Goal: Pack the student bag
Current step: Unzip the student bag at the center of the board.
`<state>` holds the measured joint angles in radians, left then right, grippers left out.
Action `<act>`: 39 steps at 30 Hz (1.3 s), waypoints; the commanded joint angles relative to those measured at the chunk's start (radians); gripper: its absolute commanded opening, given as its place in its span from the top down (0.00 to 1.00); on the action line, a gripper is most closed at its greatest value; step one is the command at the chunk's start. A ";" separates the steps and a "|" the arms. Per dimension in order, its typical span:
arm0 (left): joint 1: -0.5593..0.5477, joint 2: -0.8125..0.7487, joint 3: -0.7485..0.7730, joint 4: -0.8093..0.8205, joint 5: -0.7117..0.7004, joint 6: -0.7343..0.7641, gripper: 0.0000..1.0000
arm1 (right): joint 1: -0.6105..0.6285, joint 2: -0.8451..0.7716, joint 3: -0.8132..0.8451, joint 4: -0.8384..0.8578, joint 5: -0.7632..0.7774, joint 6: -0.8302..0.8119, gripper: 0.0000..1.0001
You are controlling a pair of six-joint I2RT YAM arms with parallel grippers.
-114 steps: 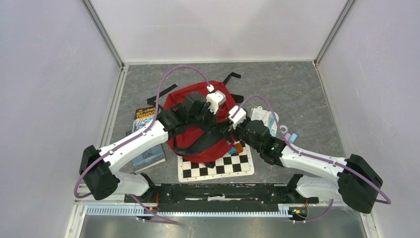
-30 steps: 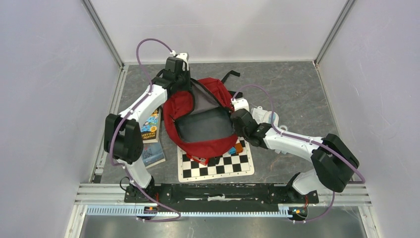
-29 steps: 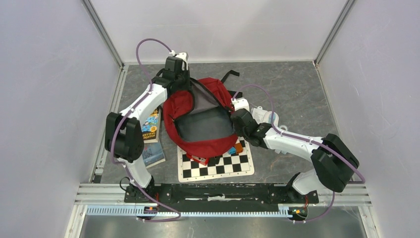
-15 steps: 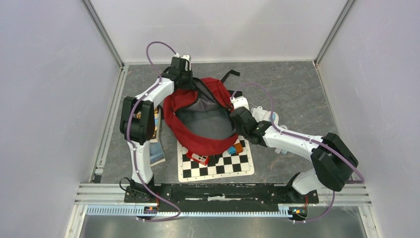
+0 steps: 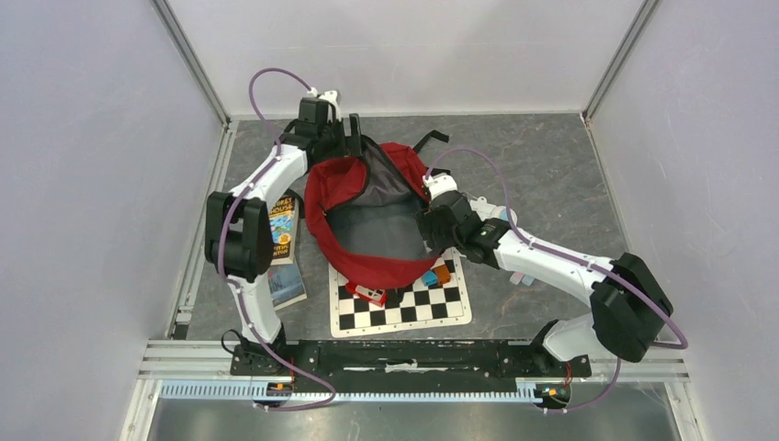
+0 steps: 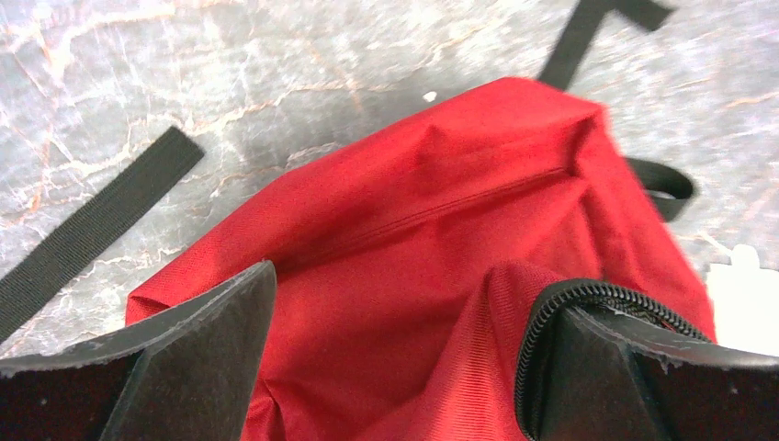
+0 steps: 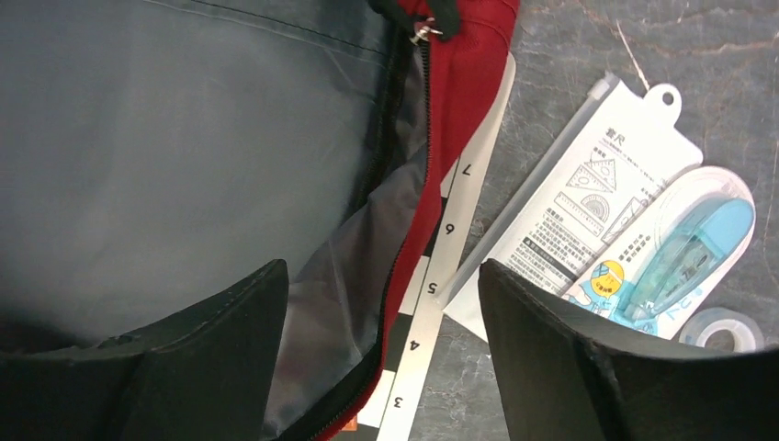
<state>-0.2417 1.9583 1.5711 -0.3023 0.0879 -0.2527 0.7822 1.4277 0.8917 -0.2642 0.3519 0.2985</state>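
Nearest the arm bases: flat black-and-white checkered chessboard on the grey marbled desk, its far edge tucked under the near rim of the student bag, a large soft red fabric backpack with grey lining. Small orange and blue blocks sit at the bag's near-right corner.

The bag lies mid-desk, mouth spread wide, lining up. My read: it's laid open like this so items drop straight in. No item visible inside.

Right claw hovers over the bag's right rim, fingers wide apart, gripping nothing. The black zipper track and rim run between them.

The chessboard's white numbered border pokes out from under that rim. A white packaged geometry set, blue correction-tape dispenser and clear tape roll lie just right of the bag. Likely the next things to load.

Stacked paperback books lie just left of the bag.

Far end: left claw is over the bag's far-left top, fingers wide. Red fabric is bunched between them, not pinched as far as I can tell. One finger sits against the zipper edge, probably to prop the mouth open.

A black webbing strap lies loose beyond the bag.
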 commanded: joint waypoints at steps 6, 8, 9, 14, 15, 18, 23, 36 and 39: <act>0.004 -0.262 -0.053 -0.011 0.199 -0.003 0.00 | -0.003 -0.092 0.059 0.043 -0.078 -0.010 0.05; 0.004 -0.299 -0.083 -0.023 0.208 -0.008 0.00 | -0.003 -0.096 0.075 0.060 -0.078 -0.028 0.02; 0.004 -0.315 -0.097 -0.027 0.209 -0.007 0.00 | -0.003 -0.097 0.085 0.074 -0.076 -0.046 0.02; 0.004 -0.365 -0.134 -0.071 0.201 0.010 0.00 | -0.004 -0.037 0.185 0.155 -0.083 -0.196 0.02; 0.004 -0.372 -0.141 -0.076 0.200 0.010 0.00 | -0.004 -0.008 0.210 0.162 -0.085 -0.215 0.02; 0.004 -0.407 -0.178 -0.086 0.214 0.001 0.00 | -0.006 0.075 0.282 0.180 -0.144 -0.264 0.02; 0.004 -0.512 -0.282 -0.052 0.251 -0.031 0.00 | -0.006 0.174 0.360 0.219 -0.252 -0.282 0.02; -0.192 -0.773 -0.703 0.143 0.059 -0.099 0.00 | -0.015 0.275 0.407 0.257 -0.184 -0.252 0.25; -0.204 -0.750 -0.719 0.152 -0.046 -0.102 0.00 | -0.024 0.285 0.417 0.256 -0.176 -0.245 0.27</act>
<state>-0.4393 1.1995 0.8680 -0.2283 0.2291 -0.3115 0.7734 1.6978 1.2552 -0.0494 0.1444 0.0486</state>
